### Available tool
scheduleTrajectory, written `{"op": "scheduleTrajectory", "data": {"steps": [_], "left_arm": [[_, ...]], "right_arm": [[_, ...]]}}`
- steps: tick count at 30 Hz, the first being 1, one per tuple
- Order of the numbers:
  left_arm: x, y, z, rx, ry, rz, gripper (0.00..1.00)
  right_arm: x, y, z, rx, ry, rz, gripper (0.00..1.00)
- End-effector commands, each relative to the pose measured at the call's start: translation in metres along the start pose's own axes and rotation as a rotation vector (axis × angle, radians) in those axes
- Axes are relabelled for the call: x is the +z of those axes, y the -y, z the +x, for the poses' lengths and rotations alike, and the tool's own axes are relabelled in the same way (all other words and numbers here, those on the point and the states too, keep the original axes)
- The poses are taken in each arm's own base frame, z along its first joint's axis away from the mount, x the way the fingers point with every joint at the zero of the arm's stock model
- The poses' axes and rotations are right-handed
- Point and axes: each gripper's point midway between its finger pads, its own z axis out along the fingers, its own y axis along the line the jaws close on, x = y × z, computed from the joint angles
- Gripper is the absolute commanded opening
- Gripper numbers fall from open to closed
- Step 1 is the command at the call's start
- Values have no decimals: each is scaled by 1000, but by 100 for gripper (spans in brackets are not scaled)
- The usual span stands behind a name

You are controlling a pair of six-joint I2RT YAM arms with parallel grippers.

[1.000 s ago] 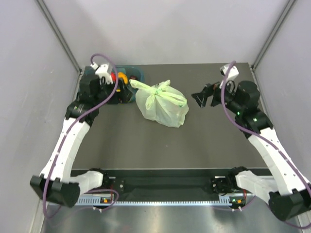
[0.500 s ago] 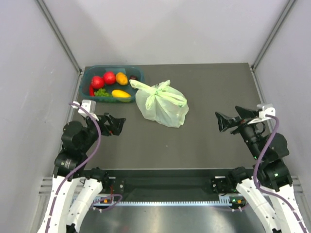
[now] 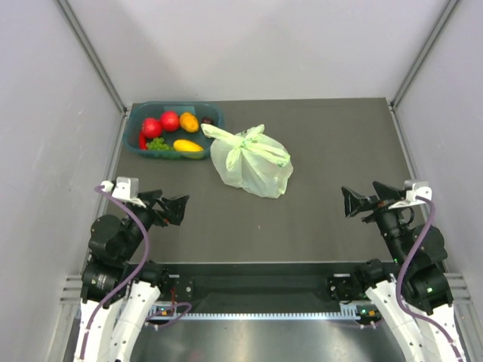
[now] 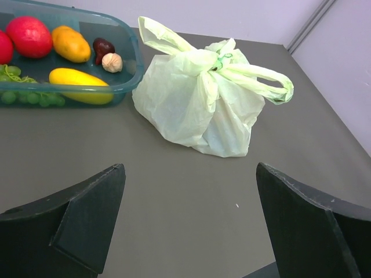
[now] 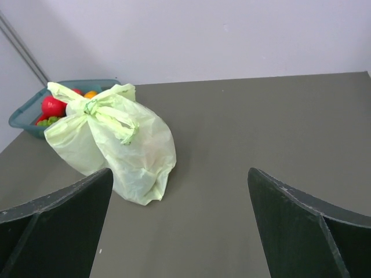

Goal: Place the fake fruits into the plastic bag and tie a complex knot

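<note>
The tied bag [image 3: 251, 162] hid its contents. Only the left wrist view showed a beige piece [image 4: 112, 62] among fruits [image 4: 69, 43] in the tub [image 4: 131, 65]. The left tool [image 3: 172, 202] and right tool [image 3: 360, 194] gaped empty.

A tied pale green plastic bag [image 3: 251, 164] sits mid-table. Just left, farther back, a teal tub [image 3: 131, 127] holds fake fruits [image 3: 170, 121]. The left gripper [image 3: 176, 209] and right gripper [image 3: 356, 202] hover nearer, jaws apart.

Pale lilac-white walls [image 3: 256, 45] on three sides; grey corner struts [image 3: 89, 51]; dark matte tabletop [image 3: 317, 151]; even light.
</note>
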Motion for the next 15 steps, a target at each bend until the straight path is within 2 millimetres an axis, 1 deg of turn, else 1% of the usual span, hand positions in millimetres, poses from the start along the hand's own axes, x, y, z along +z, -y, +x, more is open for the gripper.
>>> {"op": "scheduleTrajectory", "data": {"steps": [1, 15], "left_arm": [[2, -2, -5, -2, 32, -8, 99], [1, -2, -5, -5, 39, -8, 99]], "right_arm": [[-2, 2, -9, 3, 19, 18, 100], [0, 1, -6, -1, 5, 10, 100]]}}
